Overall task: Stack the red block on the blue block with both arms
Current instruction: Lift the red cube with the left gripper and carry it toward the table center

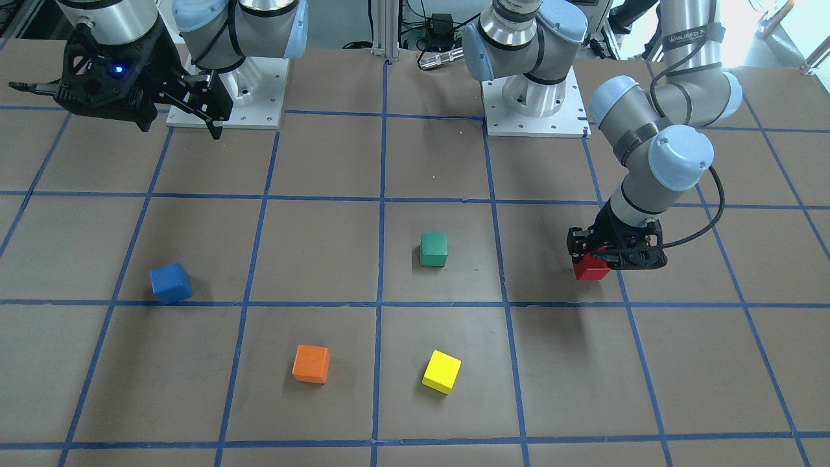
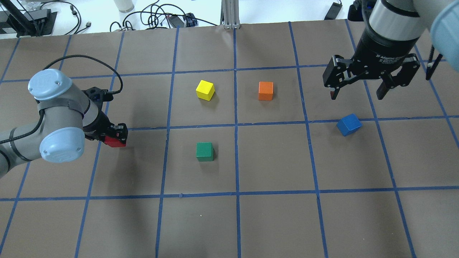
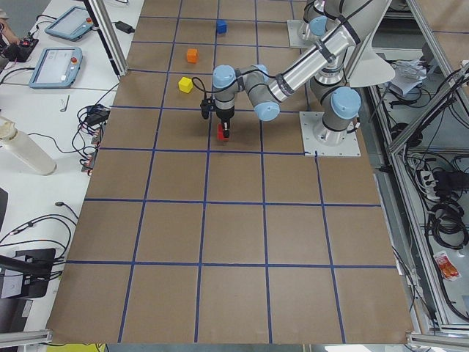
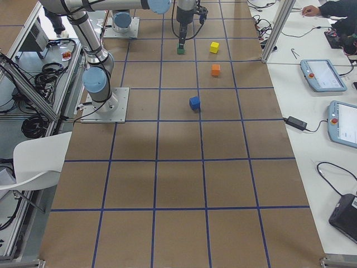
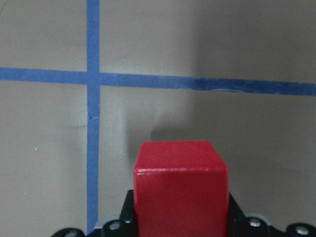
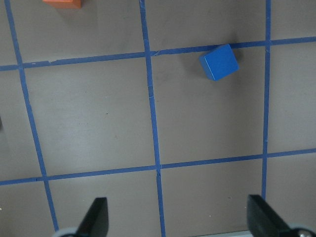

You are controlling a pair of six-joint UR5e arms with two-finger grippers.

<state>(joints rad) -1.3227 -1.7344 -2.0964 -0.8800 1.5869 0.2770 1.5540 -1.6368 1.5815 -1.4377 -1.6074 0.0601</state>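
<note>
Two grippers appear, in opposite states. The left gripper [image 2: 116,135] is clamped on the red block [image 2: 114,142], which sits between its fingers and protrudes below them. The left wrist view alone shows the block's near face at close range, with a short shadow on the brown table [image 5: 247,44] just beyond it. No view settles whether the block touches the table. The exterior right view does not resolve the block at all.

The right gripper [image 2: 356,94] hangs high, its jaws spread wide. The right wrist view shows both fingertips [image 6: 96,217] at its bottom edge, with bare table between them. The blue block [image 2: 349,124] lies on the table below this gripper, ahead of the fingertips and off to one side of their midline. It is well apart from the left gripper. The wrist view shows it turned askew to the blue tape grid [image 6: 153,123], one corner at a tape line.

The overhead view places the green block [image 2: 204,151], yellow block [image 2: 205,90] and orange block [image 2: 265,90] between the two grippers, with the green one nearest the left gripper.
</note>
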